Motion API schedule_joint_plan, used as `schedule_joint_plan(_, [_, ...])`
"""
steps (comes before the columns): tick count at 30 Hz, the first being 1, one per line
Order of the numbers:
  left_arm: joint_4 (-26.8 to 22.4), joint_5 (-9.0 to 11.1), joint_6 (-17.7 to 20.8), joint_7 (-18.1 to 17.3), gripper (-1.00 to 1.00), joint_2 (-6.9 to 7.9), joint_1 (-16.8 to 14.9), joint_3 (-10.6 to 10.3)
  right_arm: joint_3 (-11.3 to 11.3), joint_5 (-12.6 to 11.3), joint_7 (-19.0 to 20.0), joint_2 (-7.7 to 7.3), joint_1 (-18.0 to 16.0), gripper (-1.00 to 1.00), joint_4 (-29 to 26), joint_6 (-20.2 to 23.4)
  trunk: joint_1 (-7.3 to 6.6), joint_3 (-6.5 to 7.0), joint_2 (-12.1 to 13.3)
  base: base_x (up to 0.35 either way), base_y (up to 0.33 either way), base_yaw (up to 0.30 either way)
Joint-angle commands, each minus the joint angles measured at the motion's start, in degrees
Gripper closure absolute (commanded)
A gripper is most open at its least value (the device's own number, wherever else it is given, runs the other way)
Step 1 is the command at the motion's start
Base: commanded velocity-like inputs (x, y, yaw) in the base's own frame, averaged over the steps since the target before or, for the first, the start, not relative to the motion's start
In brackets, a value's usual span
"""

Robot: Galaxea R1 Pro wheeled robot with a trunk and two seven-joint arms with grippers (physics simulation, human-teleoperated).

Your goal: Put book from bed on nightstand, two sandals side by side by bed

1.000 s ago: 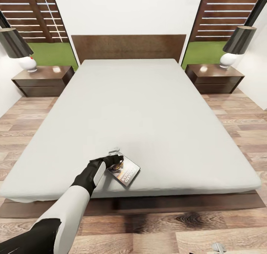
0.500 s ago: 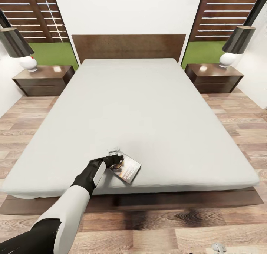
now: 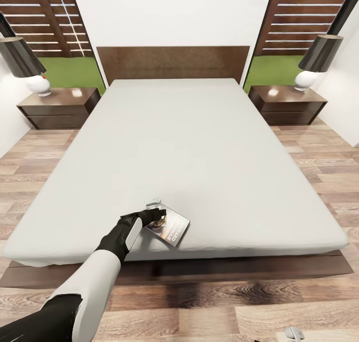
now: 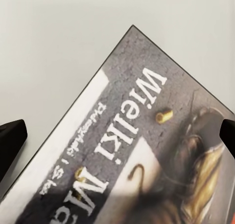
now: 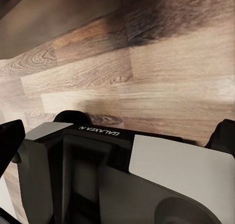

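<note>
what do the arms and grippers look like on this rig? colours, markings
Left arm: white shell on the forearm, black at elbow and wrist, with a white strip along the black wrist. Left gripper: black, two fingers. Right wrist view: a grey-and-white body panel with "GALAXEA" lettering, black fingertips at the frame edges.

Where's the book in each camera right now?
Head view: the book lies near the foot edge of the bed, at the left gripper.
Left wrist view: its cover sits between the fingertips.
Right wrist view: not in it; wood floor.
Shared landmark: the pale mattress.
</note>
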Motion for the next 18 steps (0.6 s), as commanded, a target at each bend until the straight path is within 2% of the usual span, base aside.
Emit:
schedule_joint_plan(1, [-0.04,0.34,0.5,-0.13,-1.0,-0.07,0.0,0.41,-0.14,-0.11,0.22,-0.01,-0.02,-1.0,-0.01,0.42,0.0,-0.04,-0.02,0.0,0.0,0.0])
schedule_joint_plan(18, [-0.04,0.34,0.5,-0.18,-1.0,-0.07,0.08,0.41,-0.14,-0.11,0.22,-0.01,-0.02,-1.0,-0.02,0.42,0.0,-0.04,-0.02,-0.005,0.0,0.0])
